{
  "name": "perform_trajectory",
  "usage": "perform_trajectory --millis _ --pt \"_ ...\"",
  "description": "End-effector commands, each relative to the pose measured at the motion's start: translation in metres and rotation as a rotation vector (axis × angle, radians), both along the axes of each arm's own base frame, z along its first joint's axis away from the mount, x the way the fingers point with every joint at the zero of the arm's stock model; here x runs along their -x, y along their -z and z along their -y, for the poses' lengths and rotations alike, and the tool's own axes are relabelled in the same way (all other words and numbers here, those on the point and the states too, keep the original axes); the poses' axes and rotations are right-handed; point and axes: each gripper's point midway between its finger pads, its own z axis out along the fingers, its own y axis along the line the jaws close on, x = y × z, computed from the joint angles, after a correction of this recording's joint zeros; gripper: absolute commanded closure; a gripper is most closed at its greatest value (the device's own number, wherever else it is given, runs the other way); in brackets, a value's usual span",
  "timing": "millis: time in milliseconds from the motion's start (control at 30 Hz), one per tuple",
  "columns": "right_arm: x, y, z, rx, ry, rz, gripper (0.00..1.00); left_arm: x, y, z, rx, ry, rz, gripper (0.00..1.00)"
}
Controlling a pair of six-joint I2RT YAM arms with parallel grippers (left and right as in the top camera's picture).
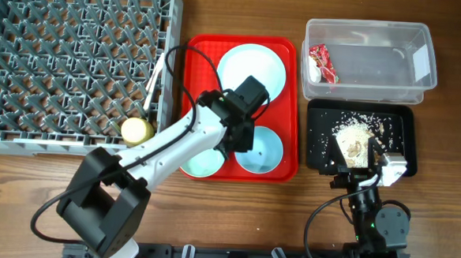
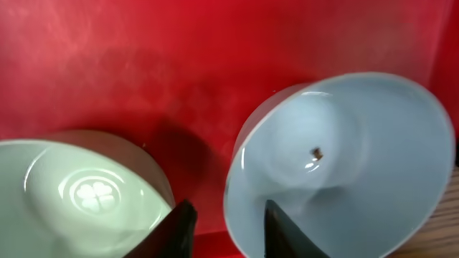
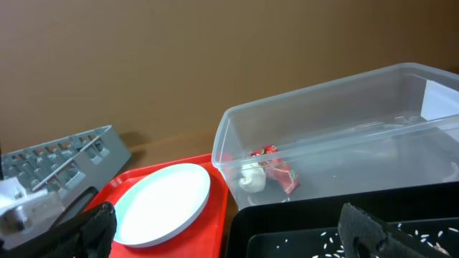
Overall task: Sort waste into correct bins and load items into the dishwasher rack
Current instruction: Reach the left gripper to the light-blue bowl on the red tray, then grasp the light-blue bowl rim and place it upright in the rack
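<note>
Hands both open, left hand [image 2: 228, 211] narrowly astride blue bowl [image 2: 344, 165] rim, right hand [image 3: 229, 215] spread wide

- Overhead, the left arm [image 1: 170, 146] covers part of the green bowl [image 1: 199, 165] and the blue bowl [image 1: 265, 153].
- The dishwasher rack [image 1: 76, 58] runs off the top and left edges.
- At the left wrist, both bowls are cropped at the bottom; a dark speck [image 2: 315, 152] in the blue one is too small to identify.
- At the right wrist, the clear tub [image 3: 323, 143] is cut off at right, the black tray [image 3: 287, 218] below.
</note>
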Motion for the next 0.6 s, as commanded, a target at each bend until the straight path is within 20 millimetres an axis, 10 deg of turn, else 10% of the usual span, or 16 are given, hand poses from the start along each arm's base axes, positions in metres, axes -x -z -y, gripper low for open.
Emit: perform_trajectory --millis 0,567 --pt "0.001 -0.004 0.002 -0.009 0.015 0.019 0.00 0.003 0.011 -0.009 -0.040 0.002 0.007 0.73" --pt "0.001 -0.004 0.002 -0.009 0.015 0.019 0.00 0.000 0.028 0.006 0.058 0.010 0.032 0.96"
